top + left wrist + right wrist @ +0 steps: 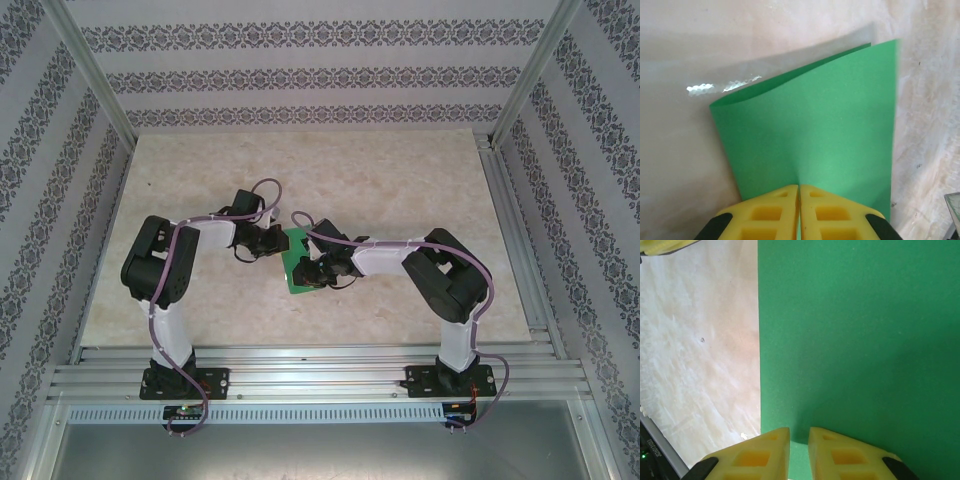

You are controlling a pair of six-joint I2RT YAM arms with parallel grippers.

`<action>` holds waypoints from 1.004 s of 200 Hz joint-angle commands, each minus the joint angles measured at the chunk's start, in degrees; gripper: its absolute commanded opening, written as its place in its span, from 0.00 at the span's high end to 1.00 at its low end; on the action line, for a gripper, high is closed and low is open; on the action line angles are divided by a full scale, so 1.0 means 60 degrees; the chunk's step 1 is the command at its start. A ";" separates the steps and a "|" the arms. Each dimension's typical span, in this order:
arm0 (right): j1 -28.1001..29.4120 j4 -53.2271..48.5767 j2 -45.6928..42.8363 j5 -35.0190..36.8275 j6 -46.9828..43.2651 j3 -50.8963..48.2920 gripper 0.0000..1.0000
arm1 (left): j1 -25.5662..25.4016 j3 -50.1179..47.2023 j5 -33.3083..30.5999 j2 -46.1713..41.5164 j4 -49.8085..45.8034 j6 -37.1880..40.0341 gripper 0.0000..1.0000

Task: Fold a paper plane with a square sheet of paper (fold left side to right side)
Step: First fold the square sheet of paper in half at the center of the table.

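Observation:
The square sheet of paper (pixel 297 262) is bright green and lies at the table's middle between my two grippers. In the left wrist view the square sheet of paper (pixel 815 130) curves up off the table and bends over along its far left edge. My left gripper (pixel 799 187) is shut on its near edge, with a small dimple in the paper at the fingertips. In the top view the left gripper (pixel 278 243) is at the sheet's upper left. My right gripper (pixel 799 432) stands over the flat sheet (pixel 855 340) near its left edge. Its jaws are a narrow gap apart, with green paper showing between them.
The marble-patterned table (pixel 400 180) has patterned walls at the back and sides. An aluminium rail (pixel 300 370) runs along the near edge under the arm bases. A small white speck (pixel 743 436) lies on the table just left of the sheet.

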 commanded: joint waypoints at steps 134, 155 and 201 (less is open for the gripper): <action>0.0153 -0.1476 0.0362 0.0668 -0.0079 -0.0263 0.81 | 0.1243 0.1948 -0.0547 0.1302 -0.0696 0.1022 0.88; 0.0162 -0.1505 0.0362 0.0684 -0.0108 -0.0239 0.81 | 0.1281 0.2318 -0.0485 0.1602 -0.0781 0.1080 0.89; 0.0172 -0.1184 0.0255 0.0527 -0.0073 -0.0272 0.81 | 0.1390 0.2818 -0.0465 0.1785 -0.0901 0.1143 0.89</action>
